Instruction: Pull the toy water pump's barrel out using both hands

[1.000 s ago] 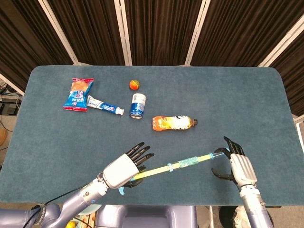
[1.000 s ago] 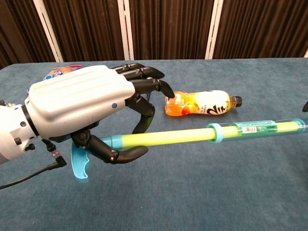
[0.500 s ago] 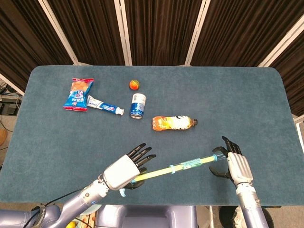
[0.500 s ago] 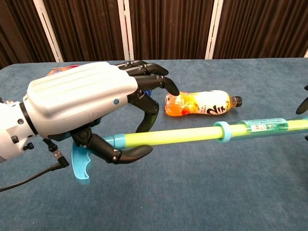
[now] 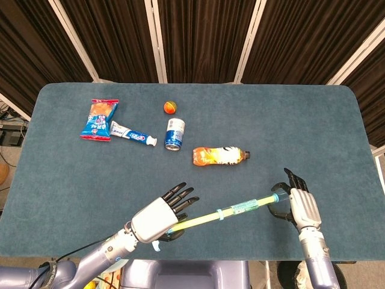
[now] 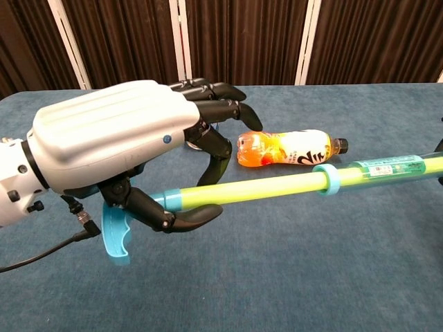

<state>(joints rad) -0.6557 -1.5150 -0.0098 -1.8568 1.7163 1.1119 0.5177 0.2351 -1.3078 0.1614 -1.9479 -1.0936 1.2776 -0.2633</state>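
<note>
both of your hands are on the toy water pump [image 5: 231,210], which is held up above the near edge of the counter [image 5: 72,174], slanting from lower left up to the right. your left hand [image 5: 157,217] holds the handle end: in the chest view the thumb and one finger [image 6: 217,153] pinch the yellow-green rod [image 6: 256,189] just past the blue handle [image 6: 115,234], while the other fingers stand spread above it. your right hand [image 5: 299,207] curls around the far tip of the clear barrel [image 6: 387,167]; the head view shows the fingers wrapped at that end, so it grips the barrel. a blue ring [image 6: 327,178] marks where the rod enters the barrel, and a long stretch of rod shows bare between that ring and your left hand.

farther back on the counter lie an orange drink bottle [image 5: 219,155] on its side, a blue can [image 5: 174,133], a toothpaste tube [image 5: 132,135], a snack packet [image 5: 100,119] and a small orange ball [image 5: 170,108], all well apart from the pump.
</note>
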